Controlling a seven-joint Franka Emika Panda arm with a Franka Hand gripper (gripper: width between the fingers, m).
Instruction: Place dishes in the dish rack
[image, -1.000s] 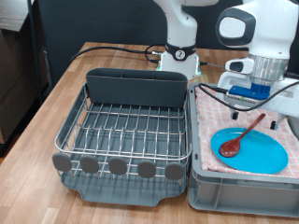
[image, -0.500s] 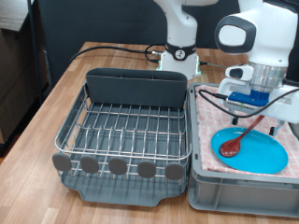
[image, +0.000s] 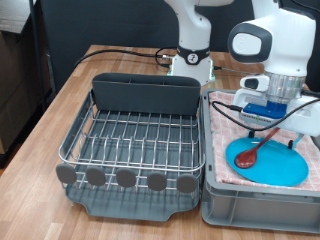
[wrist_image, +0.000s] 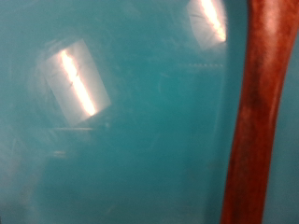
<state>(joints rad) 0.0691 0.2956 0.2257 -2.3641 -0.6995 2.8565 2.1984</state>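
Glossy blue plate (wrist_image: 112, 121), smooth reddish wooden spoon (wrist_image: 257, 121), metal wire dish rack (image: 135, 140), wood-grain table (image: 40, 120).

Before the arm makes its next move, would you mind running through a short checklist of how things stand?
1. Dish rack holds no dishes: ok.
2. Wooden spoon lies on the blue plate: ok.
3. Plate rests on the pink checkered cloth in the bin: ok.
4. Gripper above the spoon handle: ok.
5. Spoon between its fingers: cannot tell.
6. Wrist view shows spoon against plate: ok.
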